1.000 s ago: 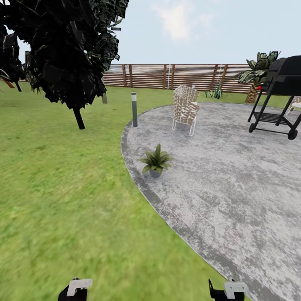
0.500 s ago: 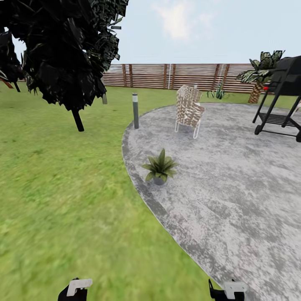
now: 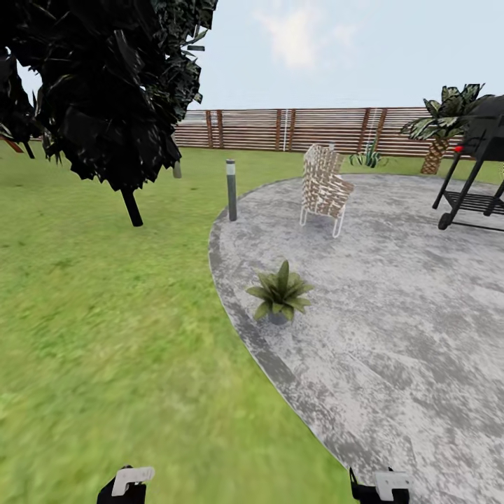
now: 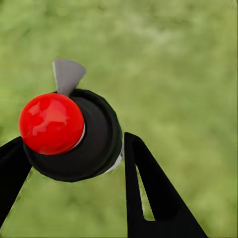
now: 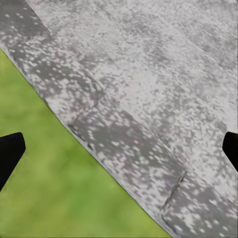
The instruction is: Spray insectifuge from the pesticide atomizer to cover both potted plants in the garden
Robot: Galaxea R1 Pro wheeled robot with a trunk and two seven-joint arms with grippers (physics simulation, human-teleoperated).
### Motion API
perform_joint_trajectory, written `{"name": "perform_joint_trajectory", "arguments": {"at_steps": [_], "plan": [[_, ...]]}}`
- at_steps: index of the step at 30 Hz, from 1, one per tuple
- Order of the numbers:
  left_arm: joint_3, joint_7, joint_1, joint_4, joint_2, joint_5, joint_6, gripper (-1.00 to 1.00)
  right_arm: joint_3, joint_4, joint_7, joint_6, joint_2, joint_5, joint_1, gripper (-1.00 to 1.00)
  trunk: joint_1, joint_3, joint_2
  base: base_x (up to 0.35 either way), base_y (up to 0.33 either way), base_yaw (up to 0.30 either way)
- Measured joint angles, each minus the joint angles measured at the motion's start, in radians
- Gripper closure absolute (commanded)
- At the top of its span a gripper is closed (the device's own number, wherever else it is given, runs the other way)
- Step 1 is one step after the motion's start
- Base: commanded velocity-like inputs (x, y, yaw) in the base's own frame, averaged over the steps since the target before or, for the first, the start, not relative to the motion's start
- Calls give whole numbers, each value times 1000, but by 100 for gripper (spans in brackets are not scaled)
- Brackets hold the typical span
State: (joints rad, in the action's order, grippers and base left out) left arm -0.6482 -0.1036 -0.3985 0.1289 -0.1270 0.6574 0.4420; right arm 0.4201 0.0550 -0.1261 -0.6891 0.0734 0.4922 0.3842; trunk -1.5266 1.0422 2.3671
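The pesticide atomizer (image 4: 96, 148), a dark round bottle with a glossy red top and a grey nozzle tab, sits between the black fingers of my left gripper (image 4: 74, 153), which is shut on it over grass. My left gripper (image 3: 127, 484) also peeks in at the head view's lower edge. One potted plant (image 3: 280, 295), a low rosette of pointed leaves in a grey pot, stands on the round patio (image 3: 392, 315) near its grass edge, well ahead of both arms. My right gripper (image 5: 119, 148) is open and holds nothing, over the patio's border; it appears again (image 3: 381, 486) low in the head view.
A grey bollard (image 3: 231, 189) stands at the patio's far left rim, with a woven chair (image 3: 325, 189) behind the plant and a black grill (image 3: 479, 164) at the right. A dark tree (image 3: 105, 84) rises on the lawn (image 3: 105, 315). A slatted fence (image 3: 294, 129) and a palm (image 3: 441, 129) close the back.
The whole head view has shifted: plant, chair and bollard sit lower and further right and look nearer, the grill slides off the right edge. Both grippers keep their place in the picture.
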Motion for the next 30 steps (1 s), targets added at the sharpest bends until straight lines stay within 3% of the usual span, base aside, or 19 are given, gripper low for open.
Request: {"name": "perform_joint_trajectory", "arguments": {"at_steps": [23,30], "plan": [[0,0,0,0,0,0,0,100,0,0,0,0,0,0,0,-100,0,-7,0,304,203,-221],[0,0,0,0,0,0,1,100,0,0,1,0,0,0,0,-100,0,-8,0,208,159,-35]]}}
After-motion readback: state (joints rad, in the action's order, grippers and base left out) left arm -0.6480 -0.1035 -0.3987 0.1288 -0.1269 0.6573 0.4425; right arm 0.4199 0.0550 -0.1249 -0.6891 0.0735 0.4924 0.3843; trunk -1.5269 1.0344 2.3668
